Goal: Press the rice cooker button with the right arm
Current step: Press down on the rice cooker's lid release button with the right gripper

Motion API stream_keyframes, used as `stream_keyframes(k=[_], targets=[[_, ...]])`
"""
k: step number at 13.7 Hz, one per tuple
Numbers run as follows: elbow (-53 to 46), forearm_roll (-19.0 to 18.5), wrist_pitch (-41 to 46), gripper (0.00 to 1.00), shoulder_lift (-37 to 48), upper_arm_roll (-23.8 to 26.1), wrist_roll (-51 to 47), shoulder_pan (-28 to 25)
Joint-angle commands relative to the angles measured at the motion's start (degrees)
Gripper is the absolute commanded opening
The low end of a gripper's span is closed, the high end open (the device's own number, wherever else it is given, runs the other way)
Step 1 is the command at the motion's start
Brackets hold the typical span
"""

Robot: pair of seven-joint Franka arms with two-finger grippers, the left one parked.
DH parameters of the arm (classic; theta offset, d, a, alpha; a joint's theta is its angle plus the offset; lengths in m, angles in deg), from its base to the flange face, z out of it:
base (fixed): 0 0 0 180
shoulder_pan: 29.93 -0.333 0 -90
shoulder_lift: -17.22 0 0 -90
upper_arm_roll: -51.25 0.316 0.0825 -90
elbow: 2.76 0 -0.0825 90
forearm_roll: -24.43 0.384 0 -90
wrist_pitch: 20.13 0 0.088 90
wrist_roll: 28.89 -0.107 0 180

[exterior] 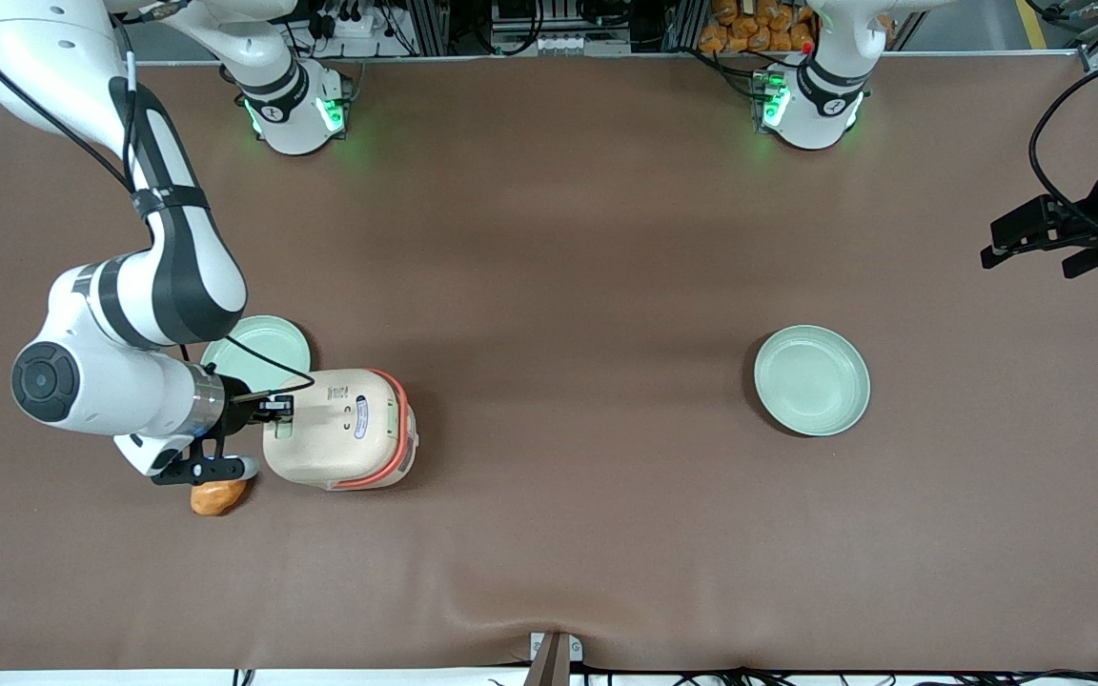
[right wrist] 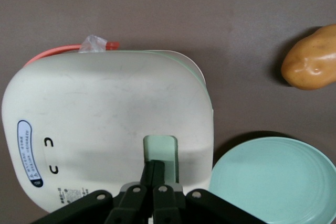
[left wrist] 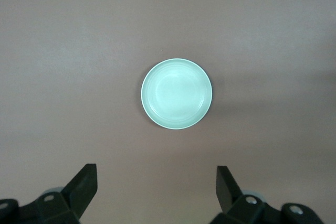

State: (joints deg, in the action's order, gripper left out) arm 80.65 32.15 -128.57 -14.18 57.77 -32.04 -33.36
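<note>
1. The rice cooker sits on the desk, with a green plate at its 11 o'clock
2. The end effector, fingers together, touches the green button
3. Push softly and straight, so the cooker does not slide

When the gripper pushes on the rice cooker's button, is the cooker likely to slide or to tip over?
The rice cooker looks broad and low, so tipping seems unlikely. It appears to be light plastic on a smooth brown table, so it may slide a little if pushed sideways. The gripper, fingers shut, meets the pale green button on the lid, so the push probably goes mostly down.
</note>
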Motion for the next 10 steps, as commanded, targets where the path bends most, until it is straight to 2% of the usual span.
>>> stream_keyframes(k=[1,3,5,7,9,10], targets=[[-1.05,0.01,-0.20,0.05,-1.21,-0.19,-0.80,0.00],[-1.23,0.10,-0.02,0.07,-0.86,-0.19,-1.76,-0.17],[-2.10,0.02,0.50,0.18,-0.16,-0.19,-1.94,-0.17],[-4.38,-0.16,2.78,0.24,-0.15,-0.19,-2.03,-0.17],[-6.23,-0.16,5.24,0.38,0.81,-0.10,-1.94,-0.17],[-6.93,-0.16,6.38,0.53,1.60,-0.10,-1.94,-0.17]])
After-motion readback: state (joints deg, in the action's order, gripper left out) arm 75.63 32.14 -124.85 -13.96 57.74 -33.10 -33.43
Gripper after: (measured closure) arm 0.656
